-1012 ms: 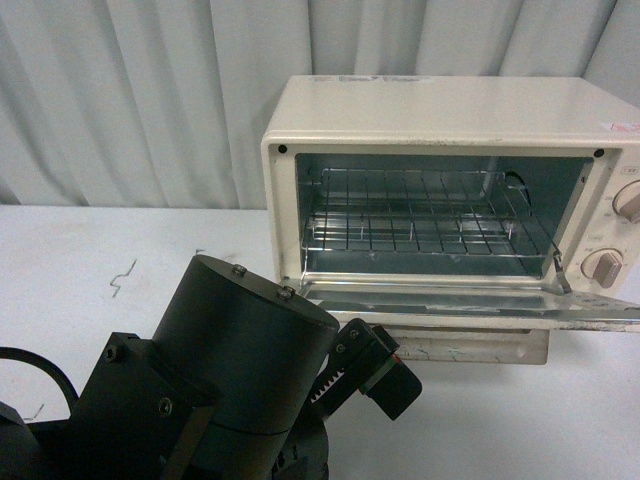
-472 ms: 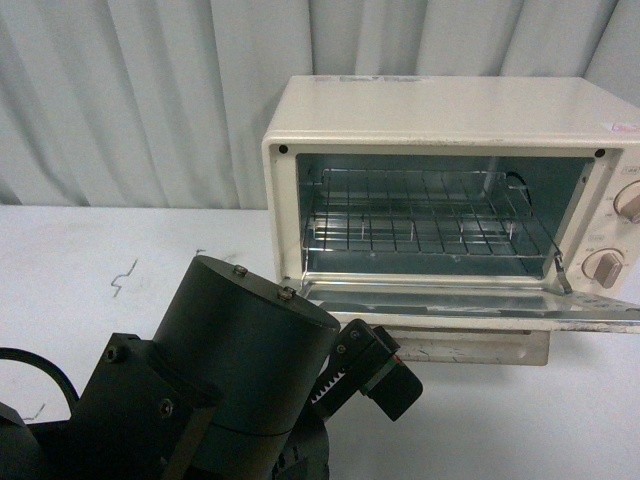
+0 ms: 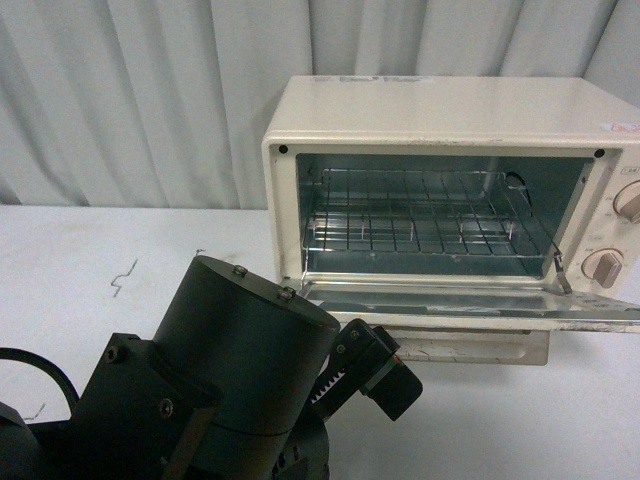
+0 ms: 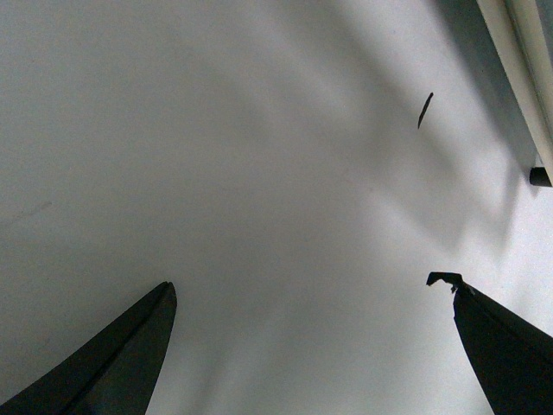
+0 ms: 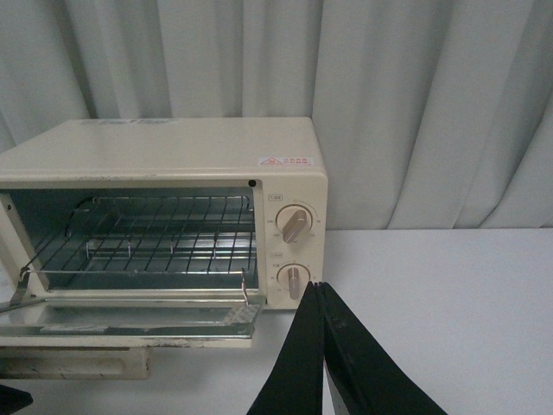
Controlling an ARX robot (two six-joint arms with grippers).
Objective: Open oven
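Observation:
The cream-white oven (image 3: 440, 110) stands on the white table at the right. Its drop-down door (image 3: 470, 305) lies open and flat, with the beige handle (image 3: 480, 348) at its front edge. The wire rack (image 3: 420, 225) shows inside, and two pinkish knobs (image 3: 605, 268) sit at the right. The right wrist view shows the oven (image 5: 164, 156) with its door (image 5: 130, 320) down. My left arm's dark body (image 3: 230, 380) fills the lower left, short of the door. My left gripper (image 4: 307, 298) is open and empty over bare table. My right gripper (image 5: 320, 290) is shut and empty, in front of the knobs (image 5: 294, 278).
A grey-white curtain (image 3: 130, 90) hangs behind the table. Small dark marks (image 3: 122, 277) lie on the white tabletop left of the oven. A dark speck (image 4: 424, 110) and the edge of the oven (image 4: 527, 78) show in the left wrist view.

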